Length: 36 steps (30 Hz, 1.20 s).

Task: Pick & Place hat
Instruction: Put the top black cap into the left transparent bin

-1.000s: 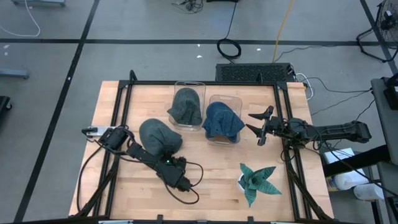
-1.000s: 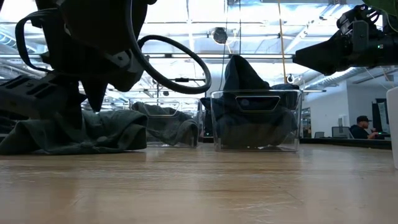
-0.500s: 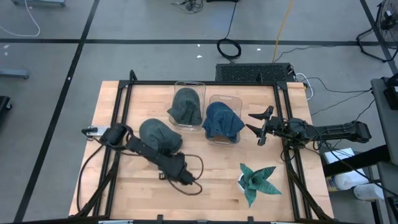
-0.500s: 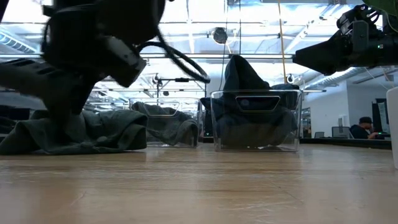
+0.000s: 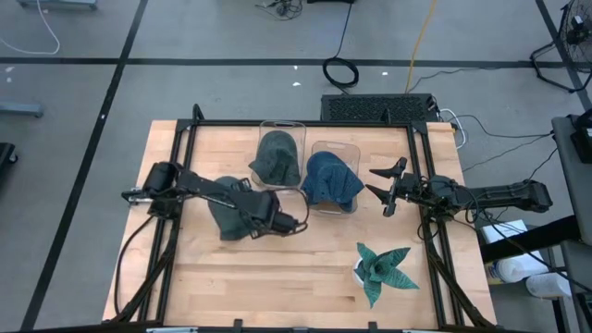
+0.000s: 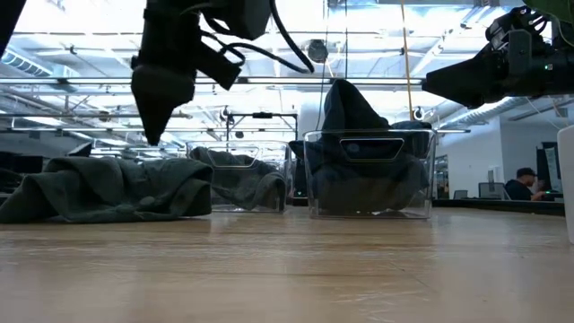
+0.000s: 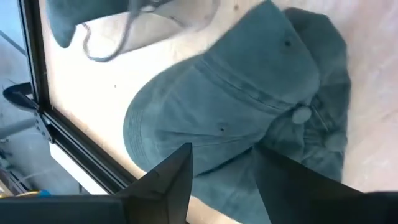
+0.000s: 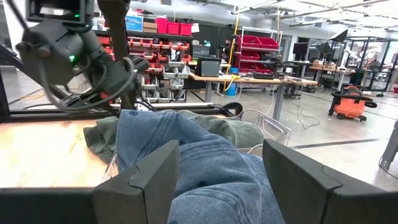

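1. green hat (image 5: 225, 205) lies loose on the wooden table (image 5: 305, 268), left of the two clear bins.
2. left gripper (image 7: 221, 163) hangs just above this hat, fingers parted, holding nothing.
3. farther back, a grey-green hat (image 5: 278, 157) sits in the left bin (image 5: 262, 129) and a blue hat (image 5: 330, 178) in the right bin (image 5: 344, 147).
4. right gripper (image 5: 382, 187) waits beside the blue hat, open and empty.

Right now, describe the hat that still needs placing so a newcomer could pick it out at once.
Start at the wooden table and find the two clear bins standing side by side along its far edge, each already holding a hat. The one you want is the grey-green hat lying on the bare wood in front of them, under the left gripper. It alone sits in no bin.
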Each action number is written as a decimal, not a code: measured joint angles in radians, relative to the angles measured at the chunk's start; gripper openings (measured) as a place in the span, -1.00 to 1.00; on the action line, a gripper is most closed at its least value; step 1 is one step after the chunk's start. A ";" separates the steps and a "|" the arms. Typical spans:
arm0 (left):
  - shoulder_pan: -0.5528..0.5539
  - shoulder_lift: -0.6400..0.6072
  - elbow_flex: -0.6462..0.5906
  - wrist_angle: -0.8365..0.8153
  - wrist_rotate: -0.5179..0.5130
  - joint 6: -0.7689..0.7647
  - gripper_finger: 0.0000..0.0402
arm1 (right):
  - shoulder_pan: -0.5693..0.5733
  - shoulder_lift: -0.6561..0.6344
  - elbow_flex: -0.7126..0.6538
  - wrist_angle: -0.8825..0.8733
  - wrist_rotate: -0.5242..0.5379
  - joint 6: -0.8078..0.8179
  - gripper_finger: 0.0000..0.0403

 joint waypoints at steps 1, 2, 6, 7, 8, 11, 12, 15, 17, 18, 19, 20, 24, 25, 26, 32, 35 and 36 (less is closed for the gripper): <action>0.006 -0.004 -0.002 -0.001 0.005 0.001 -0.16 | 0.000 0.000 0.000 0.000 0.000 0.000 0.10; 0.011 -0.006 -0.003 -0.005 0.017 0.007 -0.17 | 0.000 0.000 0.000 0.000 0.000 0.000 0.10; 0.003 -0.003 -0.027 -0.002 0.021 0.079 -0.17 | 0.000 0.000 0.000 0.000 0.000 0.000 0.10; -0.005 -0.003 -0.034 -0.002 0.021 0.095 -0.15 | 0.000 0.000 0.000 0.000 0.000 0.000 0.10; -0.011 -0.004 -0.041 -0.003 0.020 0.112 -0.13 | 0.000 0.000 0.000 0.000 0.000 0.000 0.10; -0.022 -0.004 -0.054 -0.002 -0.028 0.136 -0.02 | 0.000 0.000 0.000 0.000 0.000 0.000 0.10; -0.022 -0.004 -0.056 -0.001 -0.055 0.131 0.02 | 0.000 0.000 0.000 0.000 0.000 0.000 0.10; -0.026 -0.004 -0.065 0.025 -0.079 0.134 0.14 | 0.000 0.000 0.000 0.000 0.000 0.000 0.10; -0.035 -0.004 -0.075 0.082 -0.076 0.182 0.21 | 0.000 0.000 0.000 0.000 0.000 0.000 0.10; -0.040 -0.004 -0.082 0.105 -0.075 0.212 0.24 | 0.000 0.000 0.000 0.000 0.000 0.000 0.10; -0.044 -0.004 -0.088 0.122 -0.075 0.239 0.27 | 0.000 0.000 0.000 0.000 0.000 0.000 0.10; -0.049 -0.004 -0.093 0.136 -0.076 0.255 0.29 | 0.000 0.000 0.000 0.000 0.000 0.000 0.10; -0.054 -0.004 -0.126 0.171 -0.102 0.271 0.37 | 0.000 0.000 0.000 0.000 0.000 0.000 0.10; -0.053 -0.004 -0.141 0.184 -0.105 0.278 0.38 | 0.000 0.000 0.000 0.000 0.000 0.000 0.10; -0.051 -0.004 -0.157 0.199 -0.106 0.287 0.39 | 0.000 0.000 0.000 0.000 0.000 0.000 0.10; -0.043 -0.004 -0.263 0.335 -0.119 0.359 0.32 | 0.000 0.000 0.000 0.000 0.000 0.000 0.10; -0.044 -0.004 -0.276 0.346 -0.133 0.352 0.05 | 0.000 0.000 0.000 0.000 0.000 0.000 0.10; -0.044 -0.004 -0.275 0.346 -0.138 0.346 -0.07 | 0.000 0.000 0.000 0.000 0.000 0.000 0.10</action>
